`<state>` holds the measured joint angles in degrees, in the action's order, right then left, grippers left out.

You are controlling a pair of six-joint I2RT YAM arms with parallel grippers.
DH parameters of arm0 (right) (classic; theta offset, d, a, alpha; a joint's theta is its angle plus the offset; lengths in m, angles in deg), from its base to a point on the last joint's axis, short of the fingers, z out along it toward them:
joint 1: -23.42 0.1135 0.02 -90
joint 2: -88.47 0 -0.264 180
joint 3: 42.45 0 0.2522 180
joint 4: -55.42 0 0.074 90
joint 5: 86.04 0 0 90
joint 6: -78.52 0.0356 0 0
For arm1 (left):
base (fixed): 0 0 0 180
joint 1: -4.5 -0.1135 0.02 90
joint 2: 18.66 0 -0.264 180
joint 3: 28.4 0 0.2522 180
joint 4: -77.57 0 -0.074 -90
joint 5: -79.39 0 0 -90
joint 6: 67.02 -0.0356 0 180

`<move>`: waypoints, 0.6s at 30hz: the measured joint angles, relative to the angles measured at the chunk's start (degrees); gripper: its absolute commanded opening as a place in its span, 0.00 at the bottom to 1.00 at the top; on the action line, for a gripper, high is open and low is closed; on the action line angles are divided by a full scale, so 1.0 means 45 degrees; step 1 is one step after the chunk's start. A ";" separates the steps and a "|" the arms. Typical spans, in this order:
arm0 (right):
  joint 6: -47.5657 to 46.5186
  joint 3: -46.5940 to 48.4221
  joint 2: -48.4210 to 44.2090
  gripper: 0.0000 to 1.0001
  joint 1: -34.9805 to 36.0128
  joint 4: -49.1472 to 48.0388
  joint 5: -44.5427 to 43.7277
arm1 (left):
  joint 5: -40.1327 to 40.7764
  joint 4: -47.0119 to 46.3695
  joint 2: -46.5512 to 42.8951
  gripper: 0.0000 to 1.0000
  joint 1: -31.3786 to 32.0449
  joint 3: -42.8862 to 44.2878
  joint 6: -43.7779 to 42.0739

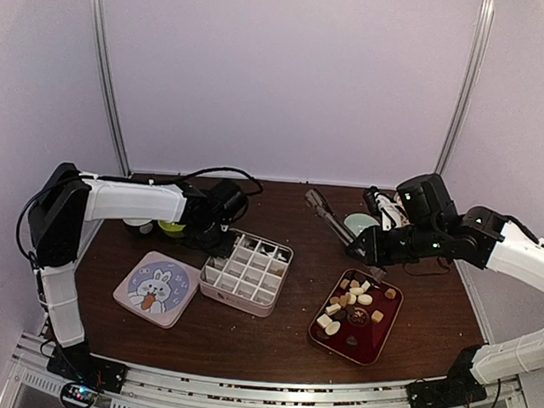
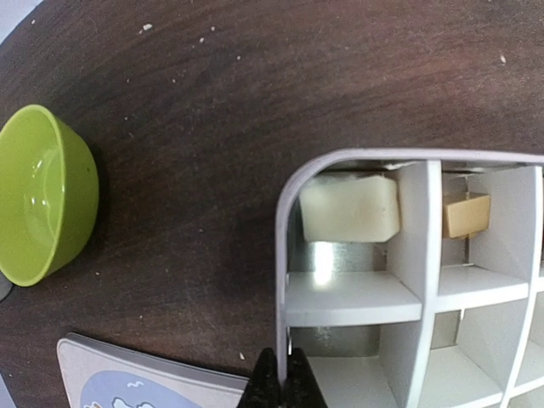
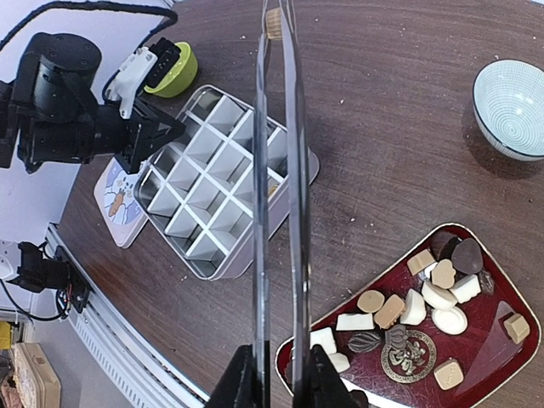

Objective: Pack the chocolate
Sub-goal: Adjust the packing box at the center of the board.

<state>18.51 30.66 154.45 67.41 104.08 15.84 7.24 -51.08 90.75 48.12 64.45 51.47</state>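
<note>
Right hand (image 3: 276,374) clenched around long metal tongs (image 3: 293,170), their long axis running straight out from the hand toward the far left. Small tan chocolate piece (image 3: 273,23) apparently pinched at the tip, above the dark wooden table (image 2: 255,102), just beyond the far side of the divided tin (image 2: 280,280). Tin lying nearer and to the left of that tip, so probably a short draw back over an open compartment. Left hand (image 2: 276,387) shut tight on the tin's left wall, steadying it. One cream piece and one tan piece already in adjoining far compartments. Remaining chocolate (image 3: 438,295) heaped in a red tray (image 3: 484,357) close under the right arm. Green bowl (image 2: 38,195), patterned bowl (image 3: 510,106) and rabbit-print lid (image 1: 157,289) nearby; plain pale walls (image 1: 281,74) behind.
</note>
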 measured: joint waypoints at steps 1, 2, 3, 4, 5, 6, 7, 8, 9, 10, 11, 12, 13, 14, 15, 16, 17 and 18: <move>-0.0010 -0.0039 0.0000 0.15 -0.0005 0.0005 0.0000 | 0.0092 -0.0039 -0.0092 0.00 0.0073 -0.0005 -0.0087; -0.0019 -0.0097 -0.0010 0.16 -0.0010 -0.0010 0.0005 | 0.0175 -0.0092 -0.0204 0.00 0.0141 -0.0010 -0.0189; -0.0039 -0.0155 -0.0019 0.16 -0.0010 -0.0005 0.0015 | 0.0291 -0.0170 -0.0359 0.00 0.0233 -0.0049 -0.0311; -0.0063 -0.0238 -0.0049 0.15 -0.0010 -0.0010 0.0024 | 0.0413 -0.0277 -0.0539 0.00 0.0311 -0.0126 -0.0437; -0.0097 -0.0335 -0.0083 0.15 -0.0010 -0.0015 0.0039 | 0.0534 -0.0379 -0.0724 0.00 0.0379 -0.0219 -0.0573; -0.0170 -0.0432 -0.0126 0.15 -0.0010 -0.0015 0.0073 | 0.0646 -0.0442 -0.0933 0.00 0.0447 -0.0301 -0.0704; -0.0257 -0.0563 -0.0199 0.16 -0.0010 -0.0010 0.0102 | 0.0748 -0.0583 -0.1195 0.00 0.0525 -0.0432 -0.0884; -0.0325 -0.0714 -0.0287 0.16 -0.0010 0.0000 0.0136 | 0.0850 -0.0782 -0.1491 0.00 0.0593 -0.0593 -0.1107; -0.0398 -0.0884 -0.0403 0.16 -0.0010 0.0005 0.0170 | 0.0918 -0.0937 -0.1724 0.00 0.0641 -0.0729 -0.1292; -0.0461 -0.1015 -0.0500 0.16 -0.0010 0.0010 0.0199 | 0.0957 -0.1166 -0.1957 0.00 0.0670 -0.0879 -0.1506; -0.0583 -0.1185 -0.0636 0.16 -0.0010 0.0019 0.0228 | 0.0967 -0.1399 -0.2157 0.00 0.0695 -0.1030 -0.1729; -0.0656 -0.1321 -0.0767 0.16 -0.0010 0.0029 0.0262 | 0.0971 -0.1569 -0.2331 0.00 0.0709 -0.1132 -0.1977; -0.0738 -0.1447 -0.0889 0.15 -0.0010 0.0039 0.0277 | 0.0967 -0.1729 -0.2414 0.00 0.0714 -0.1190 -0.2210; -0.0831 -0.1569 -0.1025 0.15 -0.0010 0.0044 0.0287 | 0.0947 -0.1885 -0.2472 0.00 0.0714 -0.1239 -0.2448; -0.0913 -0.1671 -0.1137 0.15 -0.0015 0.0049 0.0296 | 0.0908 -0.2074 -0.2511 0.00 0.0714 -0.1282 -0.2725; -0.0976 -0.1773 -0.1277 0.15 -0.0015 0.0044 0.0301 | 0.0879 -0.2249 -0.2531 0.00 0.0714 -0.1316 -0.2977; -0.1064 -0.1880 -0.1428 0.15 -0.0015 0.0034 0.0301 | 0.0850 -0.2438 -0.2531 0.00 0.0714 -0.1341 -0.3274; -0.1156 -0.1967 -0.1559 0.15 -0.0024 0.0039 0.0306 | 0.0797 -0.2560 -0.2531 0.00 0.0714 -0.1355 -0.3551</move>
<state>13.31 21.81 147.43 67.30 104.25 17.22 10.82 -62.60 79.36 51.33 58.36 35.49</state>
